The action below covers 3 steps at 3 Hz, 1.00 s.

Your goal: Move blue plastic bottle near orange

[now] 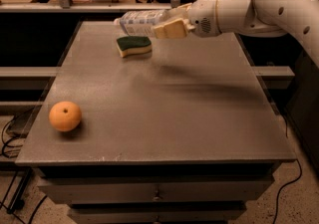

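Observation:
The blue plastic bottle (140, 22) lies sideways in the air, cap to the left, above the far part of the grey table (164, 93). My gripper (167, 25) is shut on the bottle's right end and holds it just above and behind a sponge. The orange (65, 116) sits on the table near its front left corner, far from the bottle. The white arm reaches in from the upper right.
A green-and-yellow sponge (133, 46) lies on the far part of the table under the bottle. The table has drawers below its front edge. Shelving and cables stand at the left, and a counter runs behind the table.

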### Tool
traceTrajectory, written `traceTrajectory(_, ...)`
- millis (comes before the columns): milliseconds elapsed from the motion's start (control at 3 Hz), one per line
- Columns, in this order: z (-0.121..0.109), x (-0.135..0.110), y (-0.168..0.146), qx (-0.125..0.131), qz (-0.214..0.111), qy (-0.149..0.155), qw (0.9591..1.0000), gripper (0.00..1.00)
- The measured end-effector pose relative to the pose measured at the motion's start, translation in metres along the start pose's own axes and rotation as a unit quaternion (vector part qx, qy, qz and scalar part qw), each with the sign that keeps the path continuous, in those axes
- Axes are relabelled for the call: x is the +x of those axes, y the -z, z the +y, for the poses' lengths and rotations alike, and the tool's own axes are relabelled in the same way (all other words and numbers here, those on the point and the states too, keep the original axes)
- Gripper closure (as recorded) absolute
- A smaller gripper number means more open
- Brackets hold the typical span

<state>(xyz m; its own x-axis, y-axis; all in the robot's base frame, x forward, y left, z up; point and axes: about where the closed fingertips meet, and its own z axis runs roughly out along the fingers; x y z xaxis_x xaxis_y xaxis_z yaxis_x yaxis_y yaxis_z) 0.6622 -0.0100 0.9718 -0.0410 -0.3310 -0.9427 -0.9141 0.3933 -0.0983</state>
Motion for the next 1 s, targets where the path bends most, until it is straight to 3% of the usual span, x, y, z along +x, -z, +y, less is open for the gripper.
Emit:
traceTrajectory(333, 0.04, -0.004, -0.012, -0.029, -0.003, 0.009, 0.9995, 1.0)
traceTrajectory(667, 0.083, 0.006, -0.016, -0.042, 0.003, -0.015, 0.999, 1.0)
traceTrajectory(1000, 0.083, 0.005, -0.016, -0.042, 0.003, -0.015, 0.999, 1.0)
